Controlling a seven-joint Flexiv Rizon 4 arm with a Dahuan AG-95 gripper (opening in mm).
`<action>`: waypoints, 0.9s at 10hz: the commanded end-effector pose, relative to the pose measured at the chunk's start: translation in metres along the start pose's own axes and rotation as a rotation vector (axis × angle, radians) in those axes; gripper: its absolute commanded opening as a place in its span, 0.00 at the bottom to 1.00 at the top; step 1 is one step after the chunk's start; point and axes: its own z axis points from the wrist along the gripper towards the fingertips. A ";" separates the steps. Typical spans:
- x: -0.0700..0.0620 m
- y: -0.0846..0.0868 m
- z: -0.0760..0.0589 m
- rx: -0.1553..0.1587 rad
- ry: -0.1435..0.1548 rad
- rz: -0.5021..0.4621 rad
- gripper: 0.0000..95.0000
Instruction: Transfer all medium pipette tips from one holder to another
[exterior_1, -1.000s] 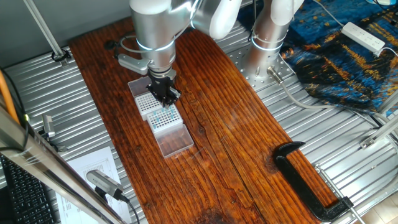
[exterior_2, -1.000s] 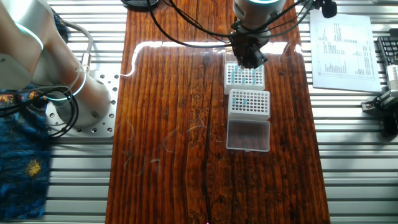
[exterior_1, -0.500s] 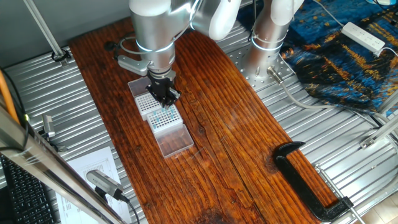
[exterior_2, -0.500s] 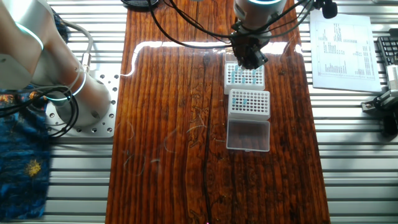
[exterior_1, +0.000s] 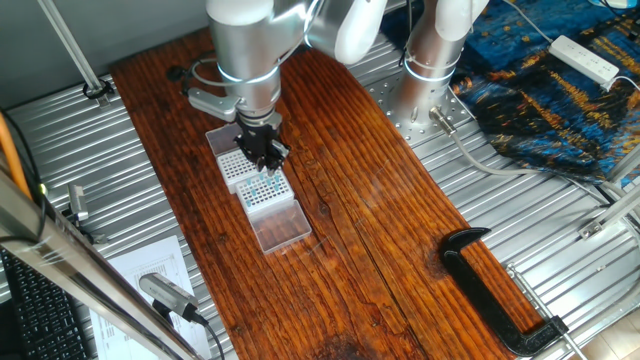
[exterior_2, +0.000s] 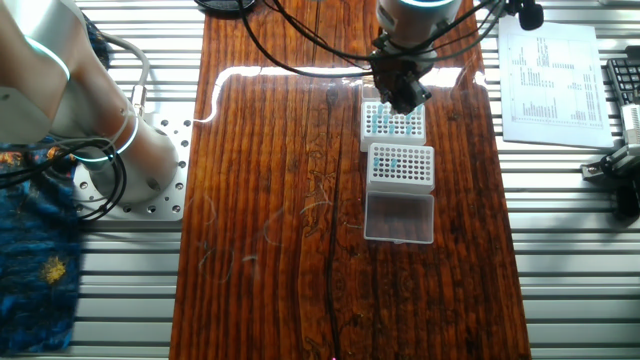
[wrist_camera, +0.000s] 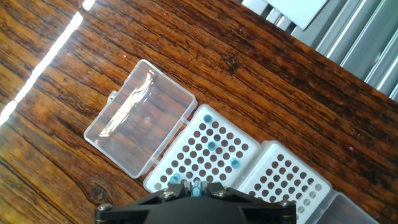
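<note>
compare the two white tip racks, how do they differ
The near rack holds only a few blue tips; the far rack holds more. The near rack's clear lid lies open beside it; so does the far rack's. Both are white grids of holes, set end to end.

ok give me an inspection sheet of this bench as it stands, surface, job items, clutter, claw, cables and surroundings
Surface: wooden table, glare at one end.
Job's things: two white holders side by side, each with an open clear lid, one partly under the claw; few medium pipette tips seated in the other holder.
Clutter: black clamp at the table edge.
Claw: claw low over the holders; nearly shut.
Cables: black cables behind the arm.
Surroundings: printed sheet, power strip, blue patterned cloth.
</note>
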 end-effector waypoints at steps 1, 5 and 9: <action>-0.001 0.001 -0.003 -0.015 0.035 -0.010 0.20; -0.001 0.001 -0.005 -0.047 0.087 -0.055 0.00; -0.001 0.001 -0.005 -0.050 0.095 -0.057 0.00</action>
